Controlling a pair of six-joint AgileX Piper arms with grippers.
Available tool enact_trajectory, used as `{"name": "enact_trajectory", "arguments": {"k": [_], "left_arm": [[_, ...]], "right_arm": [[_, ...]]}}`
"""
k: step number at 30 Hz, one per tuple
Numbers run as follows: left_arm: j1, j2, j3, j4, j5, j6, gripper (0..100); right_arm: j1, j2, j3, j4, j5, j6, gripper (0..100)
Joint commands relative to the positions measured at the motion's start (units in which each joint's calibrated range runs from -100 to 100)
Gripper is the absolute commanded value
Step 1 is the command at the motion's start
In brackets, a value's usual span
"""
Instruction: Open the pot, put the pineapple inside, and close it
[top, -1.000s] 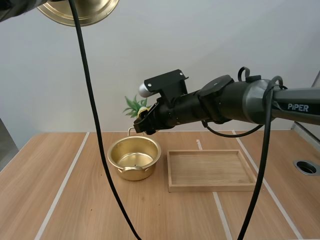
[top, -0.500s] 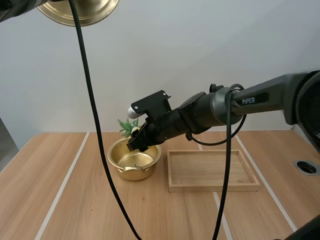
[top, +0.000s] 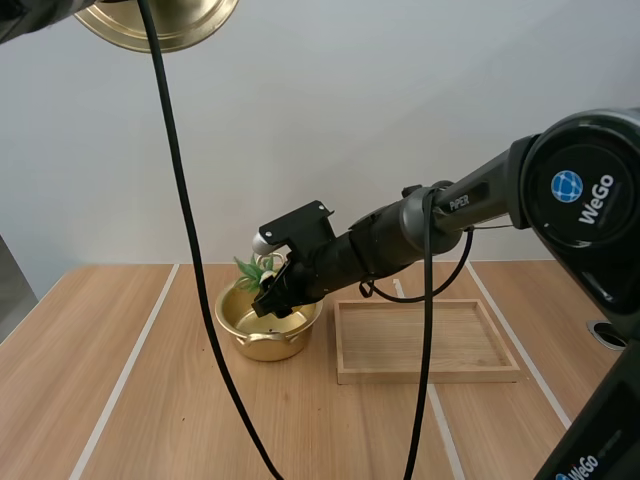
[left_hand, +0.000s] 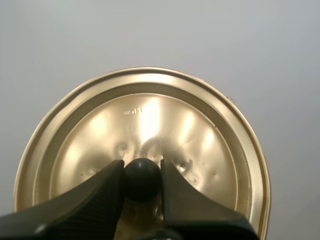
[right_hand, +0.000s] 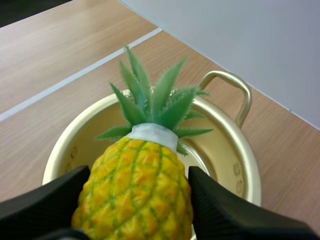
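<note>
A: Wooden table (top: 110, 400), pale wall behind. Gold pot (top: 300, 335) sits on it uncovered. Where's the pineapple (right_hand: 135, 195)?

B: Directly over the pot's mouth. It's pinched in the right gripper (right_hand: 139, 175), one black finger against each side of the yellow body. The green crown (right_hand: 152, 105) points across the pot toward the far handle (right_hand: 235, 85).

A: Is it inside the pot?

B: Hard to call. In the high view the leaves poke out just above the pot's far rim and the gripper hides the fruit. It may be partly below the rim, but I cannot tell.

A: Lid?

B: The lid (left_hand: 145, 120) hangs in the air well above the pot and off to its left. Its black knob (left_hand: 142, 179) is clamped in the left gripper (left_hand: 142, 165), with the fingers narrow and one tip on each side. The lid's gold face is turned to the wrist camera.

A: Anything else?

B: A wooden tray (top: 425, 375) lies flat on the table just right of the pot, with a small gap between them.
</note>
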Motion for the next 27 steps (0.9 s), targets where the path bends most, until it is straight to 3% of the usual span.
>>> {"name": "enact_trajectory", "arguments": {"k": [1,6,17,27], "left_arm": [[0.09,-0.36,-0.50,0.33,-1.38,-0.43,0],[0.09,-0.36,-0.50,0.33,-1.38,-0.43,0],[0.09,-0.36,-0.50,0.33,-1.38,-0.43,0],[0.09,-0.36,-0.50,0.33,-1.38,-0.43,0]], "right_arm": [[0.17,0.72,-0.31,1.31,-0.40,-1.63,0],[0.17,2.77,-0.31,6.64,-0.40,-6.14,0],[0.17,5.73,-0.31,13.53,-0.40,-6.30,0],[0.17,8.26,-0.43,14.91,-0.40,-6.30,0]]}}
